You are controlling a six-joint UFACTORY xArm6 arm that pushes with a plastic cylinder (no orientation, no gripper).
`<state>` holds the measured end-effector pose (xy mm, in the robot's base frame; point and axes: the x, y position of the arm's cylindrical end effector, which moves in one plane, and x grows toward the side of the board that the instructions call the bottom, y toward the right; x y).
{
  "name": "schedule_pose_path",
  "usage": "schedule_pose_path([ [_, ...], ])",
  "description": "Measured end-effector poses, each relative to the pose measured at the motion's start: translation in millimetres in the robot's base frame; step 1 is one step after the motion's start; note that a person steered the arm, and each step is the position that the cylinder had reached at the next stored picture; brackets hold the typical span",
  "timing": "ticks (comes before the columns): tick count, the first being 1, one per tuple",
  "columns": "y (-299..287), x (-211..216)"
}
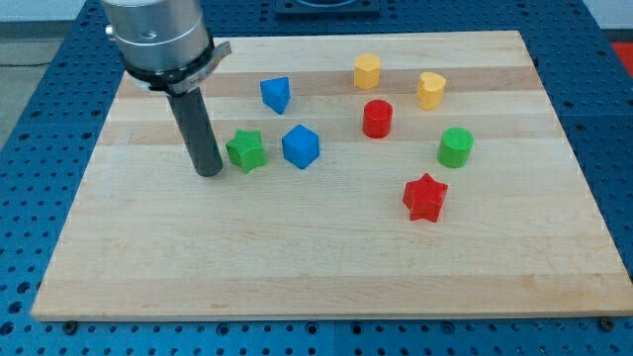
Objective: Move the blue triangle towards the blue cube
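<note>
The blue triangle (pixel 276 94) lies on the wooden board (pixel 326 257) toward the view's top, left of centre. The blue cube (pixel 301 146) sits just below and slightly right of it, a short gap apart. My tip (pixel 209 172) rests on the board at the view's left, right beside the left side of the green star (pixel 245 150), which lies between my tip and the blue cube. My tip is well below and left of the blue triangle.
A yellow hexagonal block (pixel 367 71) and a yellow heart block (pixel 430 90) sit near the view's top. A red cylinder (pixel 377 119), a green cylinder (pixel 455 146) and a red star (pixel 425 197) lie to the right.
</note>
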<state>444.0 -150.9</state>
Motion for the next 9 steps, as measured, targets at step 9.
schedule_pose_path([
  [9,66.4,-161.6],
])
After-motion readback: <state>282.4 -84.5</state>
